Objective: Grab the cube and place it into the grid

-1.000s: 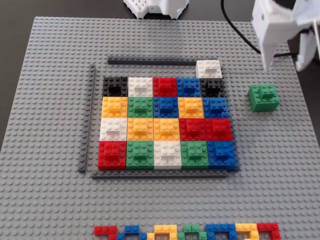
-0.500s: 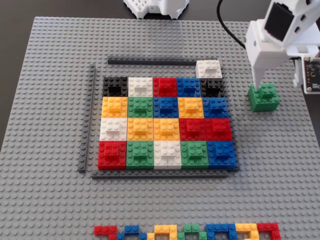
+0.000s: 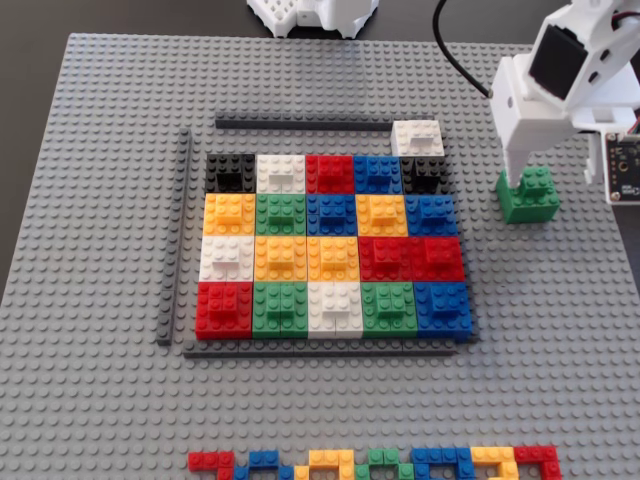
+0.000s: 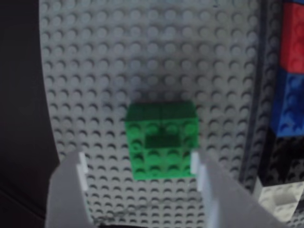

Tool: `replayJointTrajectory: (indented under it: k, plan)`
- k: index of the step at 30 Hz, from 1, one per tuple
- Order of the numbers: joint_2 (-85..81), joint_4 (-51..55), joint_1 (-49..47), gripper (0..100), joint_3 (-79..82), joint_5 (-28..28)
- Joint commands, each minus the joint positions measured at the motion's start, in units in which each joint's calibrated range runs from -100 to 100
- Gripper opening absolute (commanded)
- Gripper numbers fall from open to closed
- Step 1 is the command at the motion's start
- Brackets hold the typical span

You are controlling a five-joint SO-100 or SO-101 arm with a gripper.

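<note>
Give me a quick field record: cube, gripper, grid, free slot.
cube: green studded LEGO block, on the grey baseplate, right of the grid in the fixed view
gripper: white two-finger gripper, jaws open, straddling the block, not yet closed
grid: multicoloured LEGO block array, dark strips around
free slot: cannot tell

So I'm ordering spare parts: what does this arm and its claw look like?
White moulded plastic arm with a black motor block set into it, a black cable looping behind, and a small dark circuit board at its side. The claw has pale, flat, tapering fingers.
</note>
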Motion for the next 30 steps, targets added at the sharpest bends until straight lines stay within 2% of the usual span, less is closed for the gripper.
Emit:
replayJointTrajectory:
  k: [1, 20, 30]
  plan:
    - [-1.4, -0.7, -0.1, 27, -3.5, -0.3]
    - [-2.1, -0.4, -0.4, 25, -3.5, -0.7]
    - [-1.8, -0.4, -0.5, 21, -2.8, -0.4]
